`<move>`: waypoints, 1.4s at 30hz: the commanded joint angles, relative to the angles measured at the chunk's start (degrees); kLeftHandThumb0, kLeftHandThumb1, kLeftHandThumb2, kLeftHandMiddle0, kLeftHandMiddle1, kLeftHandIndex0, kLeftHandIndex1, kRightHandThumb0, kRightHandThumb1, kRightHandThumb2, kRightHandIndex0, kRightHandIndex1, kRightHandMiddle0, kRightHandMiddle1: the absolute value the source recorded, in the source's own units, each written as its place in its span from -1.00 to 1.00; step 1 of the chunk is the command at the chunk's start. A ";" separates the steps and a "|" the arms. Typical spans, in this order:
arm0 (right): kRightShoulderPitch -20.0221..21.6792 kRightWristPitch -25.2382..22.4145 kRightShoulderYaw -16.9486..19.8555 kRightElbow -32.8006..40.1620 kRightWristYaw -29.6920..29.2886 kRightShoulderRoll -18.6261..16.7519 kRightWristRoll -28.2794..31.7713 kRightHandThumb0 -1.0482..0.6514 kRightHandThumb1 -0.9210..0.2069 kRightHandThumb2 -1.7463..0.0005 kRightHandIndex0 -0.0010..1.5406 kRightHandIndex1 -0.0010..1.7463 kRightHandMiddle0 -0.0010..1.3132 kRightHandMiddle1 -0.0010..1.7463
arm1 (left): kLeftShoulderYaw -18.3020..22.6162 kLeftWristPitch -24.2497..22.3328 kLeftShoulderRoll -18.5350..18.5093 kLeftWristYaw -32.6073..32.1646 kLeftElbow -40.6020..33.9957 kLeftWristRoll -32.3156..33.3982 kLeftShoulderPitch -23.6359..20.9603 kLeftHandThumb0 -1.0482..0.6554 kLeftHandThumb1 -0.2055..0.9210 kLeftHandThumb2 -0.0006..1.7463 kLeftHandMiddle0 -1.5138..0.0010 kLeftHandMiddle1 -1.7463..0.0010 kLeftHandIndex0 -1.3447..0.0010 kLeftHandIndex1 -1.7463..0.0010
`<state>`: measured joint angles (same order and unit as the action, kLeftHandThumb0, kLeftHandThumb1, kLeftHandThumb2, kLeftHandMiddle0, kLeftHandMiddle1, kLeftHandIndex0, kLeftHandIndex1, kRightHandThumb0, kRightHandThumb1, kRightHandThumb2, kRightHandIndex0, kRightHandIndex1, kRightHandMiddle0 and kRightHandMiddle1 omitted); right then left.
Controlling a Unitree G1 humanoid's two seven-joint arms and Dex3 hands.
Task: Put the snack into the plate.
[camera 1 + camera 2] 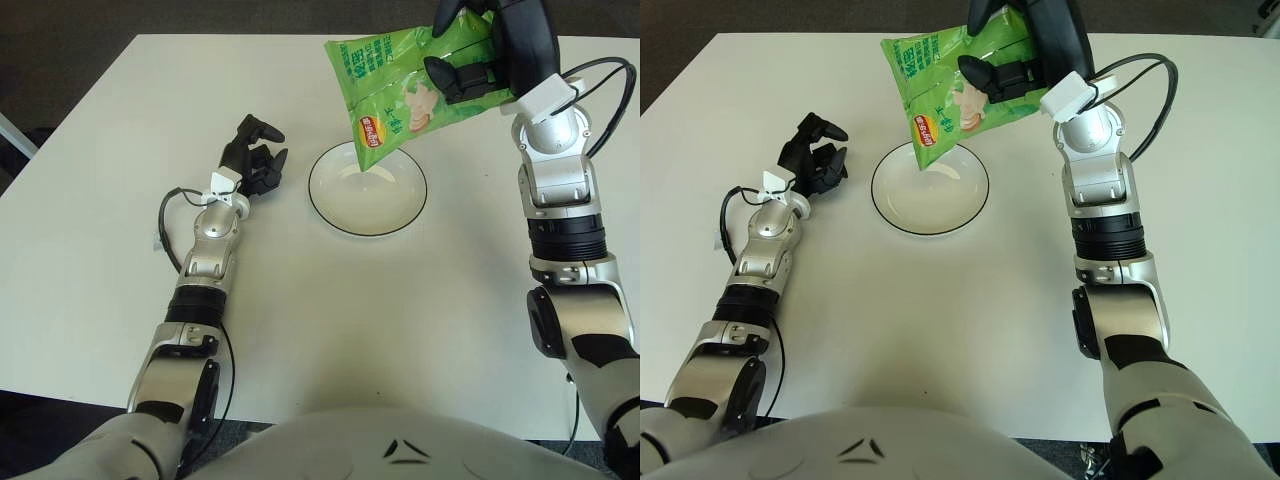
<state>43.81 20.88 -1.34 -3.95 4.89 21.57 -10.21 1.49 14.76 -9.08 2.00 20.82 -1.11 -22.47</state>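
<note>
Snack bag (pixel 400 95) in right hand (pixel 490 55), covering plate (pixel 367 188) rim

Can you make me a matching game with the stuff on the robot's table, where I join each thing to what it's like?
Things:
1. snack bag
2. plate
3. left hand
4. right hand

What it's like:
A. white with a dark rim
B. beside the plate, holding nothing
C. green, hanging over the plate
D. up high, gripping the bag

Pairs: 1-C, 2-A, 3-B, 4-D
</note>
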 commanded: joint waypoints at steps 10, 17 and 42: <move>-3.43 3.68 -1.39 1.67 2.05 -2.07 0.25 0.72 -0.24 -0.24 -0.39 1.00 -0.19 1.00 | -1.01 -1.53 0.96 -0.95 4.11 -1.71 3.16 -0.20 0.82 -0.36 -0.03 -0.91 0.45 -0.87; -5.87 2.02 -2.67 3.07 4.46 -1.88 -0.43 0.72 -0.23 -0.25 -0.39 1.00 -0.17 1.00 | -1.36 -1.46 1.15 -1.39 3.99 -2.37 3.20 -0.20 0.82 -0.37 -0.04 -0.90 0.45 -0.87; -9.88 -23.79 -4.42 12.88 26.63 2.23 10.22 0.23 -0.67 0.40 -0.29 0.75 -0.20 0.39 | -2.42 -1.01 1.17 -2.90 3.34 -4.06 3.55 -0.20 0.84 -0.40 -0.09 -0.82 0.44 -0.85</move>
<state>34.70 -1.21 -5.21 7.42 29.00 22.85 -1.62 0.16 15.14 -8.94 -0.81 21.41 -3.75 -23.06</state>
